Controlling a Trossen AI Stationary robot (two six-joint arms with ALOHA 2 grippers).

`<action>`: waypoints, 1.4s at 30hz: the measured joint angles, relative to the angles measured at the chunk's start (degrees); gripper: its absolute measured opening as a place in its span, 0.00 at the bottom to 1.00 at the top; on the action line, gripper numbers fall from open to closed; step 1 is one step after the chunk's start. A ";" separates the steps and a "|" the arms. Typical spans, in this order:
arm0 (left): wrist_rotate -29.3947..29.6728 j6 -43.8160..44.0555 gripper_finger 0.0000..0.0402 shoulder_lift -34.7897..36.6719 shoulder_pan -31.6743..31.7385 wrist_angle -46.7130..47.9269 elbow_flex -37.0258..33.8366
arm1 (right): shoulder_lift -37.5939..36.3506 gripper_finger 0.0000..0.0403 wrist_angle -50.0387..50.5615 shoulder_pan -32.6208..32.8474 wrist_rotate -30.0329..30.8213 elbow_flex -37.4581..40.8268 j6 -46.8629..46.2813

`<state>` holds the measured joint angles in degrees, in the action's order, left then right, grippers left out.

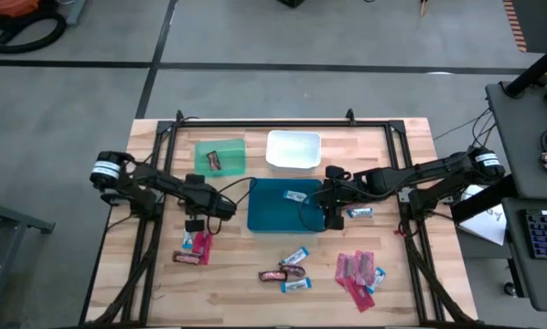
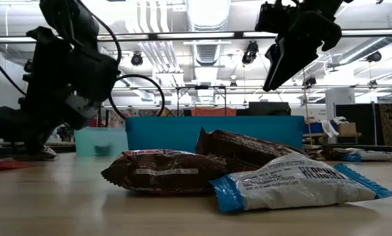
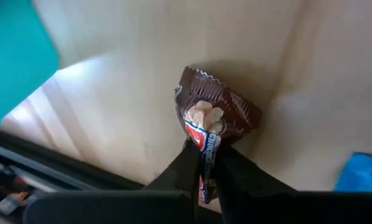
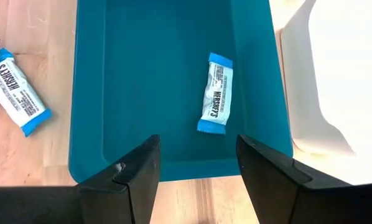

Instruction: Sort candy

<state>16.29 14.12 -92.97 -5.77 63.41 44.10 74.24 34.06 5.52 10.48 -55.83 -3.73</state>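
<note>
Light wooden slatted table (image 1: 255, 302) with a black frame, two dark arms reaching in from either side. Teal rectangular plastic tray (image 1: 269, 215) sits mid-table, holding one blue-and-white wrapped bar (image 4: 216, 93) near its right end. White rectangular tray (image 1: 293, 150) just behind the teal one; green translucent tray (image 1: 230, 148) to its left with one dark brown bar (image 1: 215, 160) inside. Left gripper (image 3: 206, 171) is down at the table left of the teal tray, fingers pinched tight on a dark brown crinkled candy wrapper (image 3: 214, 118), gripping it by one end, the rest of the wrapper sticking out over the wood. Right gripper (image 4: 197, 158) hovers over the right end of the teal tray, fingers about half open, nothing between them. Loose candy on the front of the table: cluster of flat red packets (image 1: 354, 270) front right with a blue-and-white bar mixed in, a brown bar and blue-and-white bars (image 1: 290, 272) front centre, a red packet (image 1: 202, 247) with a brown bar by the left gripper, one blue-and-white bar (image 1: 359, 213) just right of the teal tray. Low view: two brown bars (image 2: 163, 172) and a blue-and-white bar (image 2: 301, 183) touching in a small pile.
</note>
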 joint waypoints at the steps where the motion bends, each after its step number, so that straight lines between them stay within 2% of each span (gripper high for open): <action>1: -1.14 -0.16 0.04 0.98 -0.07 0.00 0.12 | 0.00 0.50 0.00 0.00 -0.05 0.00 -0.18; 5: -6.62 -1.26 0.01 5.94 -0.12 0.43 0.98 | 0.00 0.50 0.01 0.00 -0.15 0.00 -0.40; 10: -7.38 -2.05 0.01 14.37 -0.12 0.97 2.95 | 0.00 0.50 -0.04 0.00 -0.13 0.00 -0.88; 17: 2.47 -6.07 0.01 25.07 2.43 -3.83 7.74 | 0.00 0.50 0.00 -0.02 -0.09 -0.68 -1.83; 22: 8.30 -14.72 0.00 28.26 8.97 -10.89 11.08 | 0.00 0.50 0.03 0.00 -0.09 -2.40 -1.92; 26: 7.73 -23.50 0.00 27.53 16.22 -17.53 12.28 | -0.02 0.50 2.01 0.00 -0.11 -4.46 -3.45; 29: 3.79 -29.82 0.00 25.50 22.47 -21.37 12.26 | -0.02 0.50 5.15 0.00 -0.11 -6.11 -5.13; 34: -1.53 -33.66 0.00 20.50 31.32 -25.77 12.23 | -0.02 0.50 10.55 0.49 -0.06 -8.39 -8.13; 42: -2.32 -36.37 0.00 11.97 36.17 -27.80 12.19 | -0.01 0.50 11.72 1.73 -0.09 -8.61 -9.91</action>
<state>13.97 -22.25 -81.00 30.40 35.61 56.29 74.23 45.78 7.25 10.39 -64.45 -13.64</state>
